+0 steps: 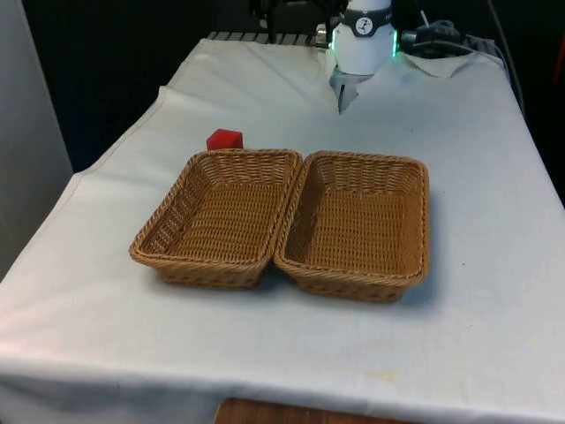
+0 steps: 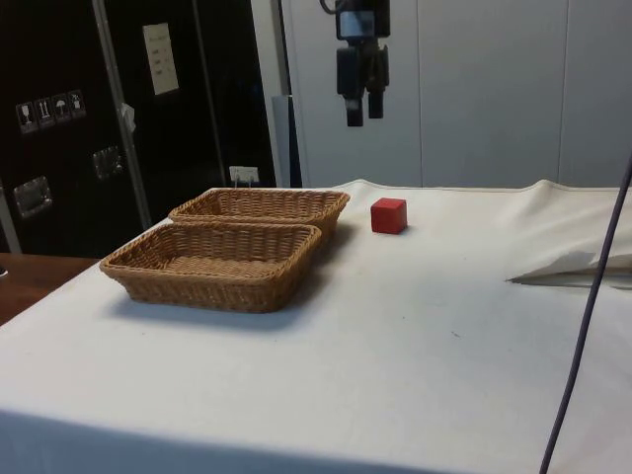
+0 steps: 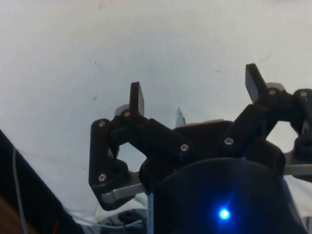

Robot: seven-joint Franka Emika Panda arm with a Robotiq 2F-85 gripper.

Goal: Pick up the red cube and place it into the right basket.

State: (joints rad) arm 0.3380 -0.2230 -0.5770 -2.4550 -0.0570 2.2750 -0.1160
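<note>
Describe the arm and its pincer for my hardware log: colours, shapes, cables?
The arm is glossy white and rounded, with a dark band and green glow near its base. The pincer is matt black: two flat rectangular fingertips on hinged links with silver screws. Dark cables trail behind the base.

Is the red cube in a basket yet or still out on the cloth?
Out. The red cube sits on the white cloth just beyond the basket on the front view's left; both baskets look empty.

You see a white cloth (image 1: 459,177) draped over the table (image 2: 20,286). The left wicker basket (image 1: 216,216) sits empty. Dark cabinets (image 2: 79,118) stand behind.
</note>
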